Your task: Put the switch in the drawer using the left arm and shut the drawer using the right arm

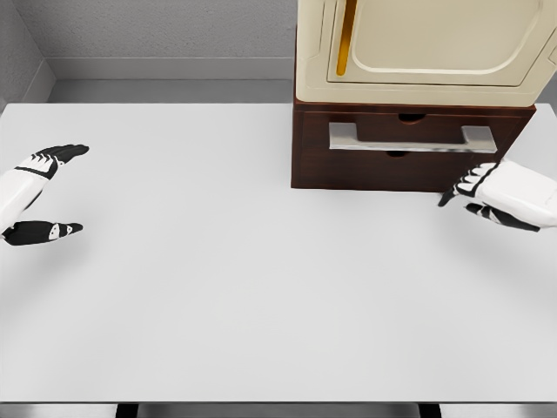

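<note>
My left hand (39, 196) hangs open at the table's (261, 287) left edge, thumb and fingers spread, holding nothing. My right hand (505, 193) is relaxed and empty just before the drawer (409, 144), which looks shut; I can't see the switch.

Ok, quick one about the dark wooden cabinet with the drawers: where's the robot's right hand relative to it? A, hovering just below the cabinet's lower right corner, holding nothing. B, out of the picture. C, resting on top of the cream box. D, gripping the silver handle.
A: the right hand hangs open beside the lower right corner of the cabinet, below the silver handle and not touching it.
</note>
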You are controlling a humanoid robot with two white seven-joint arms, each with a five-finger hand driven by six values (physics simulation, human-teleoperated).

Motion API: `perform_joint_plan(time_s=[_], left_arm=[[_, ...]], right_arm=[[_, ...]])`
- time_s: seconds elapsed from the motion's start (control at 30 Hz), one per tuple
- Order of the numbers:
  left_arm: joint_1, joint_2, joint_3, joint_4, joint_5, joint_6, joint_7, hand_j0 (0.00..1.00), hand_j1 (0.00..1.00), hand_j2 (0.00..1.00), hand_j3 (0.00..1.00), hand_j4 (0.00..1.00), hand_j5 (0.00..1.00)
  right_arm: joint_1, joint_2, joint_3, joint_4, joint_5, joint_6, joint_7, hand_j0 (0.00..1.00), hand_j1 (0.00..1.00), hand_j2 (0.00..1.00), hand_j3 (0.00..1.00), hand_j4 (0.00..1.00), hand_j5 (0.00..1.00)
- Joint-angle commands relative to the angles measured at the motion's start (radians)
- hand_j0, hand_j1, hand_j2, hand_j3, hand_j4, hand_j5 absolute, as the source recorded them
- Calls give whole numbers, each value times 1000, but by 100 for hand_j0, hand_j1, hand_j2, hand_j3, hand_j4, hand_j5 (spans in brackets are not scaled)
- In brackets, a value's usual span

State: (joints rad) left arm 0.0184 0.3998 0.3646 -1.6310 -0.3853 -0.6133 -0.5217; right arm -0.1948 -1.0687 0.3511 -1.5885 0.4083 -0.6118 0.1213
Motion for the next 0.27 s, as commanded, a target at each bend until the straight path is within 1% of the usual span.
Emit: perform_joint_plan(time_s=[0.0, 0.03, 0.07, 0.1, 0.23], left_arm=[[0, 1, -1, 0, 8, 2, 3, 100, 100, 100, 100, 100, 100], [0, 2, -3, -1, 2, 2, 3, 100, 100, 100, 100, 100, 100], [0, 2, -4, -1, 2, 2, 3, 100, 100, 100, 100, 100, 100], [0, 2, -4, -1, 2, 2, 3, 100, 100, 100, 100, 100, 100], [2, 1, -7, -3, 8, 2, 5, 100, 100, 100, 100, 100, 100]], right_arm=[[2, -56, -3, 4, -9, 1, -2, 59, 59, 59, 59, 59, 59], [5, -74, -4, 5, -11, 1, -3, 59, 59, 59, 59, 59, 59], [24, -102, -7, 13, -12, 1, -3, 59, 59, 59, 59, 59, 59], [35, -112, -9, 15, -12, 1, -3, 59, 59, 59, 59, 59, 59], [40, -122, -9, 18, -14, 1, -3, 59, 59, 59, 59, 59, 59]])
